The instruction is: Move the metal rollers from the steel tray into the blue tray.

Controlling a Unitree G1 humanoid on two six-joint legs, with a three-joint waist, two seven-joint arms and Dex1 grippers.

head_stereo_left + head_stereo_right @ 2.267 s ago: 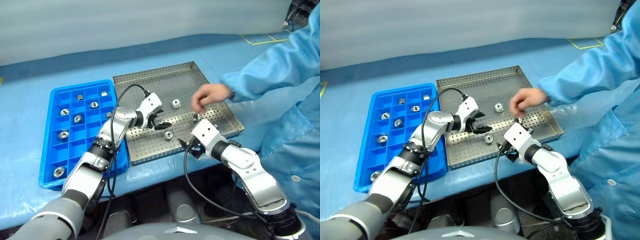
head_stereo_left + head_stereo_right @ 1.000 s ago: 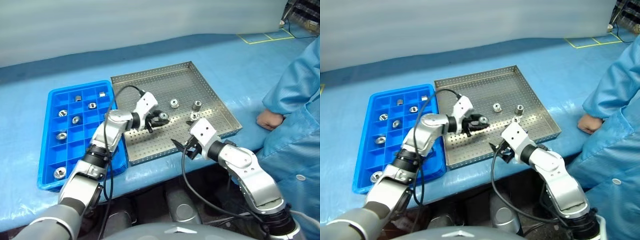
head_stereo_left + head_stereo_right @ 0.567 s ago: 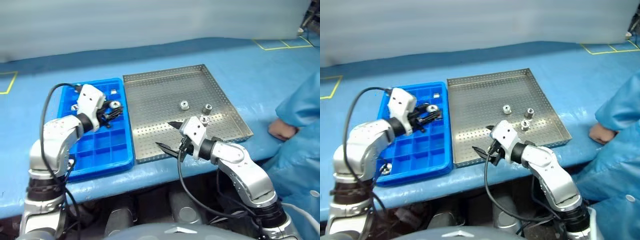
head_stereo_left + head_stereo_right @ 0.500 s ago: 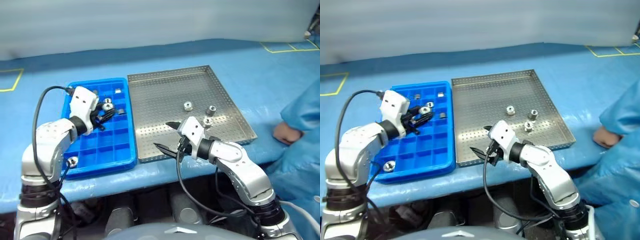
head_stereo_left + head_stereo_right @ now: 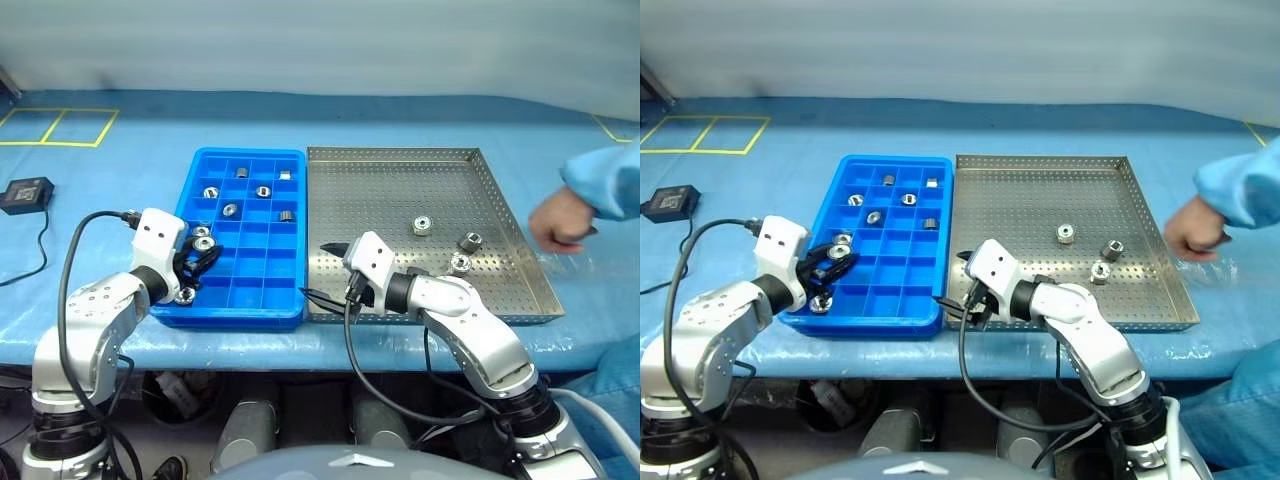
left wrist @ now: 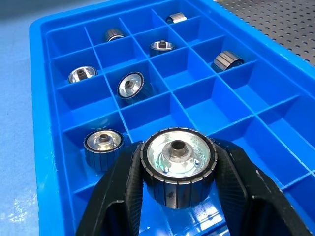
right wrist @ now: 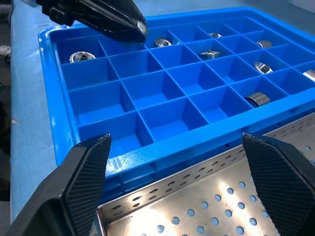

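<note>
Left wrist view is showing you the left tool (image 6: pixel 177 196) gripping a metal roller (image 6: pixel 177 166) between both fingers, over a near compartment of the blue tray (image 5: pixel 262 283); other rollers are sitting in cells beyond. Your right tool (image 5: pixel 325 270) is hanging wide open and empty over the steel tray's (image 5: pixel 400 205) near corner. Farther out, three rollers (image 5: pixel 422 226) are lying in the steel tray, near a person's hand (image 5: pixel 556 220) on the worktop (image 5: pixel 130 160).

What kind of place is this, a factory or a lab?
Probably a clean industrial workshop or parts-sorting station. A long bench under a blue cover holds a perforated steel tray and a blue tray of metal rollers, and a person at the side wears a blue cleanroom-style sleeve.
</note>
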